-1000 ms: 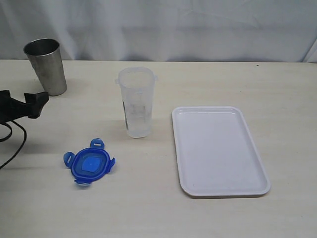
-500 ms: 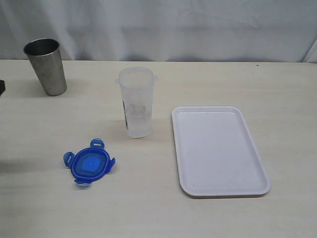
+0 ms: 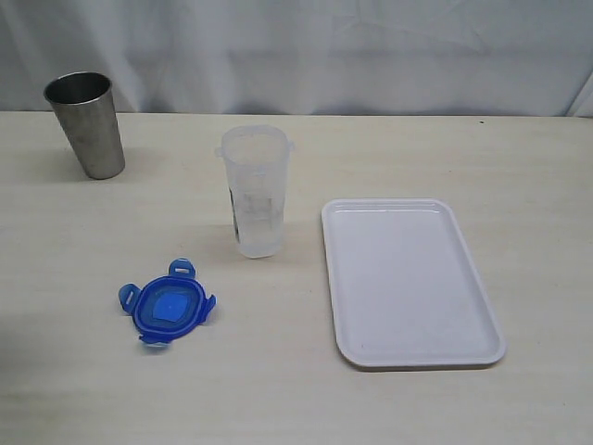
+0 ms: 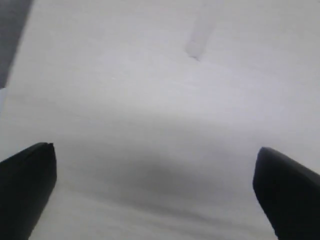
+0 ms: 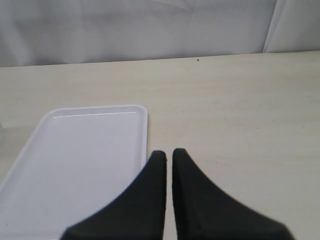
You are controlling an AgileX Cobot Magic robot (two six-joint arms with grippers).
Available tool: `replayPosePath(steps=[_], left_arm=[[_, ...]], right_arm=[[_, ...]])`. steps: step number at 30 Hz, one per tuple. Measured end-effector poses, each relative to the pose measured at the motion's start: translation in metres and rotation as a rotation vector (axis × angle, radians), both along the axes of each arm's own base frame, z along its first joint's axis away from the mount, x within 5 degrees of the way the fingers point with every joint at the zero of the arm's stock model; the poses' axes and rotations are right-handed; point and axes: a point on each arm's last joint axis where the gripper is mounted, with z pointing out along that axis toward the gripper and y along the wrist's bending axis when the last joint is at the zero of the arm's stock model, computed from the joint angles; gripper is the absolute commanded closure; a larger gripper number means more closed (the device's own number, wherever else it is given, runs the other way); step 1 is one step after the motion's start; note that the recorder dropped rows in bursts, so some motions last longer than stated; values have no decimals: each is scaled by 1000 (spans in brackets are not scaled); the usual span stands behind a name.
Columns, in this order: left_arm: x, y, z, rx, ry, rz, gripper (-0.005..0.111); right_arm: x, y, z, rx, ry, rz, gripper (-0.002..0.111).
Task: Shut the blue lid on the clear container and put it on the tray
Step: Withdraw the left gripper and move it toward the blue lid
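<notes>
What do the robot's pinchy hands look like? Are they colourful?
Both are plain black. The right gripper has two smooth fingers shaped like wedges, wide at the base and narrowing to rounded tips. Of the left gripper only two dark, blunt finger ends show. No cables, stickers or markings are visible, and the arms themselves are out of view.

You are looking at a pale table (image 3: pixel 417 148) with a faint wood grain, filling most of the exterior view. Behind its far edge hangs a white, softly creased cloth backdrop (image 3: pixel 324 56). The light is even and the shadows are faint.
</notes>
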Motion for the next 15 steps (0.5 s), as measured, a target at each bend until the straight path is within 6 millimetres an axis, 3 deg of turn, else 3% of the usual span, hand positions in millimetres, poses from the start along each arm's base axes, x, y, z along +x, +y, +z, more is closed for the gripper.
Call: replayPosePath(steps=[7,15], left_arm=[[2,-25,0,-218,-20,-211,2],[6,-35,1,-246,-54,-261,2]], right_arm=[[0,0,0,0,0,0,104],[0,0,0,0,0,0,104]])
